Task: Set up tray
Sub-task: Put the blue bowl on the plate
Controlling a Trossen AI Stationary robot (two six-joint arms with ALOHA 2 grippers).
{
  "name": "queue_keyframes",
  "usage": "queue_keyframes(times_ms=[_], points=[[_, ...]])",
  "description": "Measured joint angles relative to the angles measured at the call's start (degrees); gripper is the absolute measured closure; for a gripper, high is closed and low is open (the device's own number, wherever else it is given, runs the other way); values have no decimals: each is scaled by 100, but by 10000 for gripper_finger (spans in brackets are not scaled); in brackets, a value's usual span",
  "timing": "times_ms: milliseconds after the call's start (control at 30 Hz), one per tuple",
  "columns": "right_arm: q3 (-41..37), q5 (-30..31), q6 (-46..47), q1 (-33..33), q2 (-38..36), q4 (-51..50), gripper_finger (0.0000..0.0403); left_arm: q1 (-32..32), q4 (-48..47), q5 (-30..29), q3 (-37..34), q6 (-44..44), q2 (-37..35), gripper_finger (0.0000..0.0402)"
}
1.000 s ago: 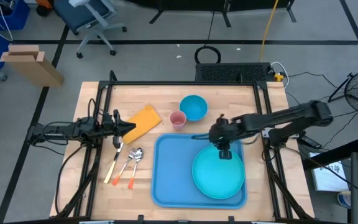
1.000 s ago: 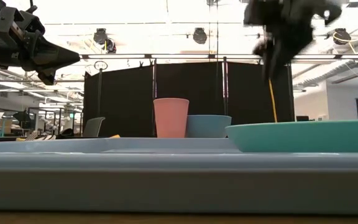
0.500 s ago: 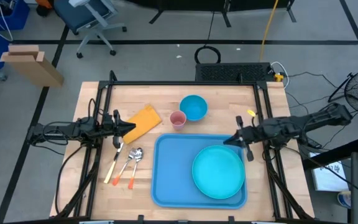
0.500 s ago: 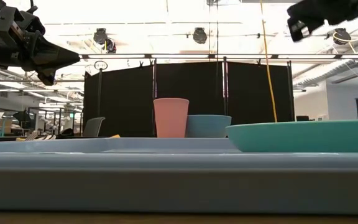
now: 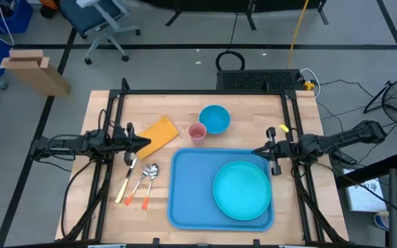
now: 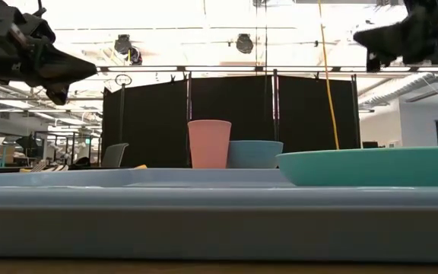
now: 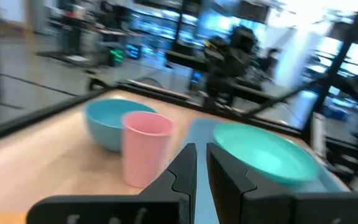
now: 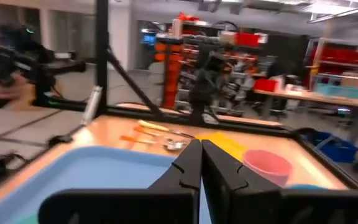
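The blue tray (image 5: 188, 186) lies on the wooden table's near right part, and a round turquoise plate (image 5: 242, 191) rests flat in its right half. My right gripper (image 5: 255, 152) hovers shut just past the tray's far right corner, level and pointing toward the table's left. My left gripper (image 5: 149, 142) hangs shut and empty at the table's left, above the near end of a yellow napkin (image 5: 160, 132). A pink cup (image 5: 197, 132) and a blue bowl (image 5: 215, 118) stand upright behind the tray.
Cutlery with yellow and orange handles (image 5: 138, 183) lies left of the tray. Black frame posts stand at the table's corners. Bare wood shows at the table's far left and near left.
My right gripper has risen from above the plate's far edge and drawn back toward the table's right edge, turning from pointing down to level. The plate stays in the tray where it was.
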Motion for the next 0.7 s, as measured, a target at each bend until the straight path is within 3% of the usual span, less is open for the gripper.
queue_keyframes(times_ms=[167,333,500,700], points=[[-442,-32,-302,0,-43,704,402,4,241,-655,143,-101,115,364],[-472,-245,-343,2,-33,658,402,4,264,-1036,1057,-169,997,364],[-476,-362,-414,2,-40,676,402,14,-100,-1330,2704,-28,2947,364],[-483,-369,-593,2,-40,681,402,403,-2079,-1114,5682,-99,5980,364]])
